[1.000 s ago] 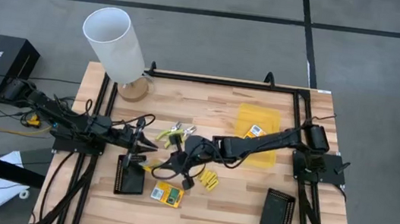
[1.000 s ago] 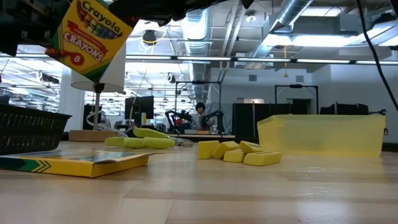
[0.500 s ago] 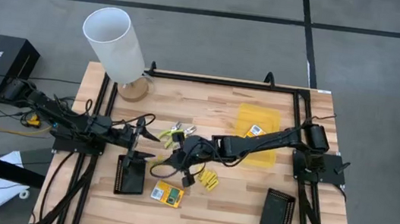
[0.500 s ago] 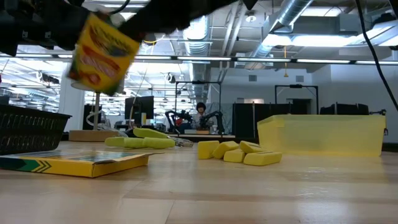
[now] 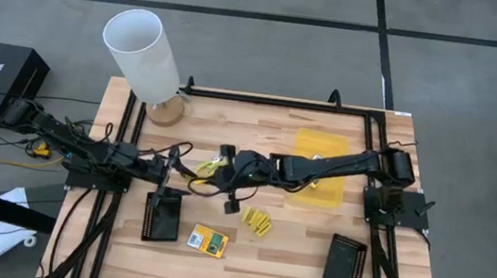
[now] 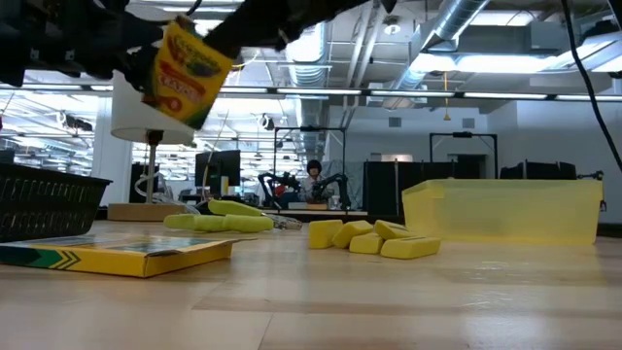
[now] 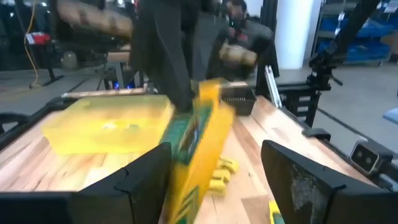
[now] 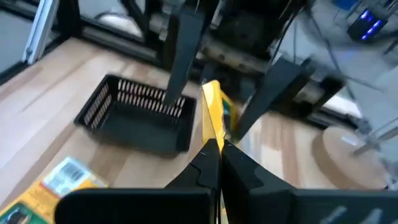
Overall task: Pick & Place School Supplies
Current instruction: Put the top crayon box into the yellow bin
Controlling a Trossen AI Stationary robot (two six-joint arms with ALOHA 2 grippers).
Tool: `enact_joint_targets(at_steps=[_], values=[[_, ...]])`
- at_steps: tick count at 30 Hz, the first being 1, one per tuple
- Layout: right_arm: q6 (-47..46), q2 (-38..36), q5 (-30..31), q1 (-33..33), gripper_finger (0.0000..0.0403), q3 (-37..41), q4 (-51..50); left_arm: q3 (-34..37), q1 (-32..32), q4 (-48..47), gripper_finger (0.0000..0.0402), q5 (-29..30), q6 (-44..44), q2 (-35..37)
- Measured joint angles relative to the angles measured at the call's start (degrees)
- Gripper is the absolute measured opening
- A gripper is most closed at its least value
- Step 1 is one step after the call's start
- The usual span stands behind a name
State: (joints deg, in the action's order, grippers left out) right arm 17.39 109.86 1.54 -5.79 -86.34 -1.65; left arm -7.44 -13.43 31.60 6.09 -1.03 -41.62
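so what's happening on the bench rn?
Handoff in mid-air. The right tool is shut on a crayon box, pinching its edge above the table's middle. The left tool stands open on either side of the box, no grip. Another crayon box lies flat on the table beside a black mesh tray, with yellow sticks loose nearby.

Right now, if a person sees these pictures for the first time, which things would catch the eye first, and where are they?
First, the crayon box held in the air over the table's middle, pinched by the shut right claw, while the open left claw stands around it without gripping. Next, the big white lamp at the table's far left corner. Then the pile of short yellow sticks on the wood, near a second crayon box lying flat.
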Motion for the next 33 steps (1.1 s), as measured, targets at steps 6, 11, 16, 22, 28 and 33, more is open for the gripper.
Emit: enact_joint_targets(at_steps=[6,11,16,22,28,33], values=[[0.11,-2.34,-0.59,0.29,0.0,0.08,-0.26,-0.02,0.0,0.03,0.024,1.27,-0.12,0.02],[-0.81,-2.35,-3.27,0.07,0.0,0.08,0.73,-0.02,0.0,0.06,0.0224,3.27,-0.5,0.01],[-0.92,-2.35,-3.45,-0.27,0.0,0.08,0.81,-0.02,0.0,0.12,0.018,5.93,-0.56,0.0],[-0.91,-2.35,-4.09,-0.55,0.0,0.08,1.26,-0.02,0.0,0.19,0.0093,6.11,-1.75,0.01],[-0.99,-2.42,-4.13,-0.36,0.0001,0.04,1.55,0.0,-0.06,-0.05,0.0025,7.02,-2.07,0.0],[-0.94,-2.42,-4.24,-0.4,0.0035,-0.63,0.92,0.02,-0.09,0.05,0.0025,7.79,-1.88,0.0]])
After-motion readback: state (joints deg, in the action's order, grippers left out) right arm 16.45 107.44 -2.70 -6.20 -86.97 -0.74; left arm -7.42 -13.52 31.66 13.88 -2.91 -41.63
